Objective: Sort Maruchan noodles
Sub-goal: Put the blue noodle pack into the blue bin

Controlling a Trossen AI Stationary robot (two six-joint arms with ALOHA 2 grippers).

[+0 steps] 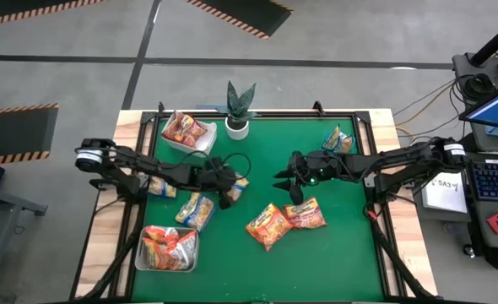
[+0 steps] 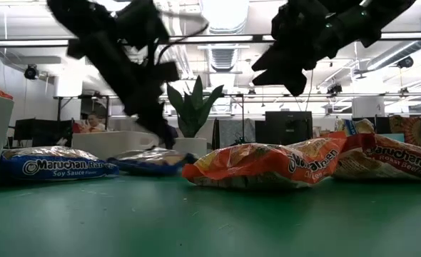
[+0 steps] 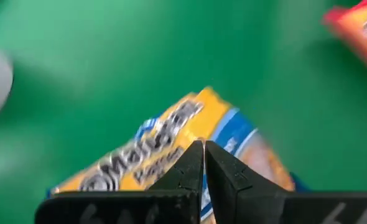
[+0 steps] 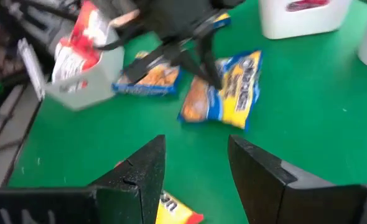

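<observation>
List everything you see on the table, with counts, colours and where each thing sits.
blue-and-yellow packets: four, three loose on the mat's left half, one near the far right corner.
loose orange-red packets: two, side by side at the mat's middle, near side.
trays: two, both on the left, a white one far and a grey one near, each holding red and orange packets; their count is unclear.
plant: one, green, in a white pot, far edge.
green mat: one, covering the table.
left gripper: shut, down over a blue-and-yellow packet.
right gripper: open, above the mat's middle.
</observation>
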